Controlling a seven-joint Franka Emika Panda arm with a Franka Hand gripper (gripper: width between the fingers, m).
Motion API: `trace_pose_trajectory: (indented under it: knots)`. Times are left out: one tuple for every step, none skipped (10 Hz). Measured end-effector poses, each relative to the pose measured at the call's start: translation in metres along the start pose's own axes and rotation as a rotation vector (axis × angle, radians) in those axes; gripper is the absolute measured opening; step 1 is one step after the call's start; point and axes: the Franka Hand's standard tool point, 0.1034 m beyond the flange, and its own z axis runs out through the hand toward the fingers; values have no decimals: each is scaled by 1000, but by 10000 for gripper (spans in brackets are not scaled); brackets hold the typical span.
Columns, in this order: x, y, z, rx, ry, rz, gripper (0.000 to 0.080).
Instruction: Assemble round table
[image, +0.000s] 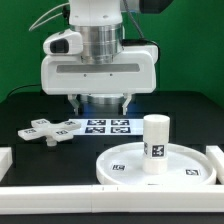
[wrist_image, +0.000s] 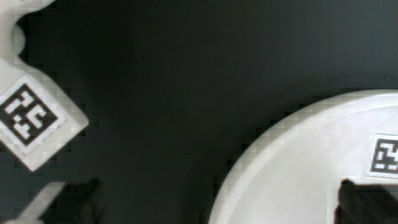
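Logged black table (image: 60, 158) carrying everything. Noted marker board (image: 108, 125) flat on it, near the gripper (image: 100, 103) and lower down. Spotted cross-shaped foot (image: 50, 128) lying flat just beside that board, off the gripper toward the exterior view's left. Marked round disc (image: 125, 160) resting nearer the camera than the gripper, toward the exterior view's right. Saw white border rails (image: 100, 195) along the table edges, well apart from the gripper.

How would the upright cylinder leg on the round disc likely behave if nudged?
The cylinder leg stands upright, taller than wide, so a high push would probably tip it; lying down, it would likely roll. It looks like rigid plastic, probably stiff and light. The rim of the round disc may stop it.
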Motion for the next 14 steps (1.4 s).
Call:
trace_pose_trajectory:
  knots:
    - [-3, 18, -2, -2, 23, 36, 649]
    - [-11, 30, -4, -8, 57, 49, 649]
    - [-20, 40, -2, -11, 88, 53, 649]
    - [-22, 51, 0, -28, 126, 48, 649]
    - [-23, 54, 3, -35, 131, 40, 649]
    - [-23, 52, 2, -33, 129, 37, 649]
    - [-23, 52, 3, -34, 128, 37, 649]
    - [-23, 52, 3, -34, 128, 36, 649]
    - [-23, 53, 3, -34, 129, 37, 649]
    - [-29, 65, 7, -44, 152, 31, 649]
    - [-36, 78, 12, -57, 162, 8, 649]
    - [-41, 93, 16, -69, 166, -9, 649]
    - [-43, 104, 18, -81, 175, -12, 649]
    - [-43, 104, 19, -80, 174, -8, 649]
